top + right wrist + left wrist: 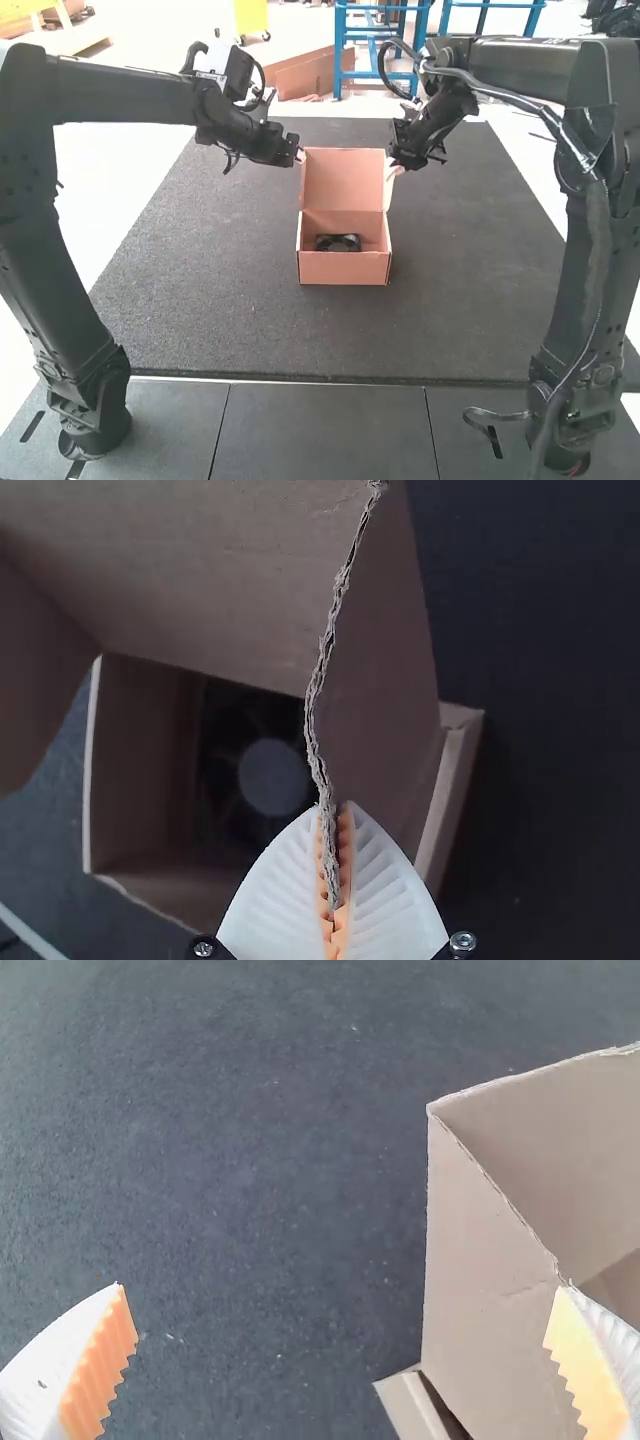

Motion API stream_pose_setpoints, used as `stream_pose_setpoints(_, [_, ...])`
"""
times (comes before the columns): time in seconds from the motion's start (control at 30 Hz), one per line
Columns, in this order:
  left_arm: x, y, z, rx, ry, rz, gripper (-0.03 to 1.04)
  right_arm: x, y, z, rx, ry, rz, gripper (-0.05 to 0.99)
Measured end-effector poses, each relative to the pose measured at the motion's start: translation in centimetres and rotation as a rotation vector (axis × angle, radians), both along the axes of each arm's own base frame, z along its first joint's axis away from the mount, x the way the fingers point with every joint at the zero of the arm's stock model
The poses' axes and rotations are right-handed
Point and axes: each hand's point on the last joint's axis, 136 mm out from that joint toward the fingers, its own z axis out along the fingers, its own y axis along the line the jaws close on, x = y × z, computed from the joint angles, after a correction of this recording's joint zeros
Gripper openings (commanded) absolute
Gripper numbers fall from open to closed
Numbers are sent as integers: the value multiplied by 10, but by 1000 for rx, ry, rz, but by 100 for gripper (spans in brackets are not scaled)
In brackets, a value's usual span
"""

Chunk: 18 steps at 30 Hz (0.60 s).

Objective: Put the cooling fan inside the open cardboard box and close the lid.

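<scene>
The cardboard box (pixel 343 262) stands mid-mat with its lid (pixel 343 180) upright at the back. The black cooling fan (pixel 338 242) lies flat inside it, and it appears again as a dark fan (pixel 262 775) at the box bottom. My right gripper (pixel 335 875) is shut on the torn edge of the lid's right side flap (pixel 375 680), at the lid's right edge (pixel 393 170). My left gripper (pixel 297 155) is open at the lid's upper left corner. The lid's left flap (pixel 480 1260) stands between its spread fingers (pixel 95 1365).
The box rests on a dark mat (pixel 200 260) with free room all around it. Pale floor (pixel 110 180) borders the mat at the left and right. Both arm bases stand at the near edge.
</scene>
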Motion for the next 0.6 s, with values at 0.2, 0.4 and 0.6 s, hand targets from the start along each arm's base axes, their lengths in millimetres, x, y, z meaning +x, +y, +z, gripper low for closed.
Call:
stream_pose_setpoints(0.2, [-15,-10,-11,-4,41,-32,97,-9,-3,-2,-3,9,0,-1])
stream_pose_setpoints(0.4, [-25,-12,-17,-6,59,-40,97,-20,-6,-3,3,19,3,-1])
stream_pose_setpoints(0.6, [-31,-10,-18,-6,60,-40,97,-28,-2,-5,28,35,17,-1])
